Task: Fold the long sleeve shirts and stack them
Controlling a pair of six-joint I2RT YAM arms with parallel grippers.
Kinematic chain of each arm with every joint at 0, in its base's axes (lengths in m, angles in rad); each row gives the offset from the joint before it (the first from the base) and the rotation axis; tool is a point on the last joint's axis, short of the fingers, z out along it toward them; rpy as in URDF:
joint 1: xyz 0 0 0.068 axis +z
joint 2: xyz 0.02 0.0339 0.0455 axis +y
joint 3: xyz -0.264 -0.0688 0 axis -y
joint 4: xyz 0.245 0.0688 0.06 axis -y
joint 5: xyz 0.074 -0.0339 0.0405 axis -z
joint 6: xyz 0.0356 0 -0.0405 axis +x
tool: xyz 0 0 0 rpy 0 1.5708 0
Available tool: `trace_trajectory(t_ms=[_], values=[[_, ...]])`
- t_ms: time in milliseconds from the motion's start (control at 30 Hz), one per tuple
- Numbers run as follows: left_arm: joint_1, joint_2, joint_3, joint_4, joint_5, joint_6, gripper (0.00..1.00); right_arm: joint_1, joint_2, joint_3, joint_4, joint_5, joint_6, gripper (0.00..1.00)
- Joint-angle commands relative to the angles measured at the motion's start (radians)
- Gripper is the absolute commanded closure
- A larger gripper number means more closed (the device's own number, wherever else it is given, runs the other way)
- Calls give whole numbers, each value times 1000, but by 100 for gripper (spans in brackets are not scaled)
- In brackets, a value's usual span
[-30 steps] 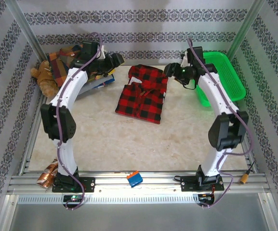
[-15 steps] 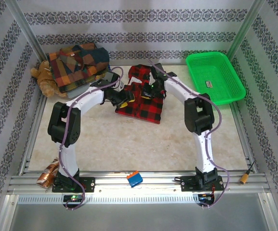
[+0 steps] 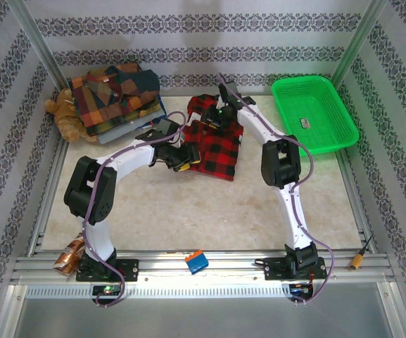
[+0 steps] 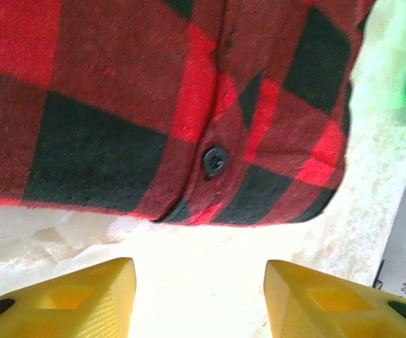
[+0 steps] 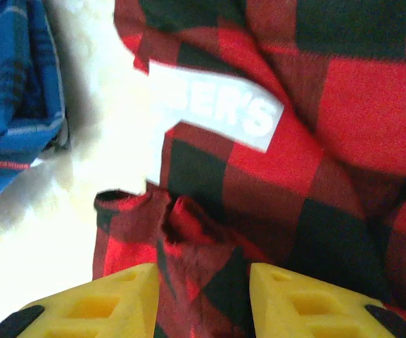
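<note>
Top camera overlooks whole table [image 3: 188, 204]; both wrist cameras close above red-and-black shirt [image 3: 217, 149].

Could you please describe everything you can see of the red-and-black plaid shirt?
The red-and-black shirt looks like soft flannel in large checks, with a dark button on its placket and a white patch with lettering. It lies folded and rumpled on the table, back centre. The left gripper stands open just short of its edge; bunched cloth lies within the right gripper, grip unclear.

White curved shells and black joint blocks make up the left arm [image 3: 127, 156] and right arm [image 3: 292, 211]; purple cables [image 3: 307, 166] trail along them; yellow blocky jaws.
</note>
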State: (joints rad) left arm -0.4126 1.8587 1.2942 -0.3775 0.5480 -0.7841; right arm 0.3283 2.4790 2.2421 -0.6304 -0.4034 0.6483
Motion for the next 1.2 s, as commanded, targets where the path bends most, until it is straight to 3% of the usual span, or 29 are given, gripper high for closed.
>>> trace_trajectory(t_ms=[0,233,400,600,733,1000,1167], values=[[0,-58,-11,21,-12,-18,45,-26,50,23,2,12,48,58],[1,-163,-66,-12,-6,-61,28,-14,-112,50,-23,7,-46,44],[7,-208,-177,105,18,-164,24,-25,-269,-112,-34,39,-97,40],[8,-187,-222,218,25,-242,24,-44,-332,-369,51,1,-66,54],[14,-152,-220,234,-10,-245,23,-22,-293,-432,56,5,-77,64],[36,-61,-190,224,-82,-200,24,6,-329,-682,142,77,-17,71],[62,-79,-198,186,-133,-154,24,47,-423,-862,170,141,118,71]])
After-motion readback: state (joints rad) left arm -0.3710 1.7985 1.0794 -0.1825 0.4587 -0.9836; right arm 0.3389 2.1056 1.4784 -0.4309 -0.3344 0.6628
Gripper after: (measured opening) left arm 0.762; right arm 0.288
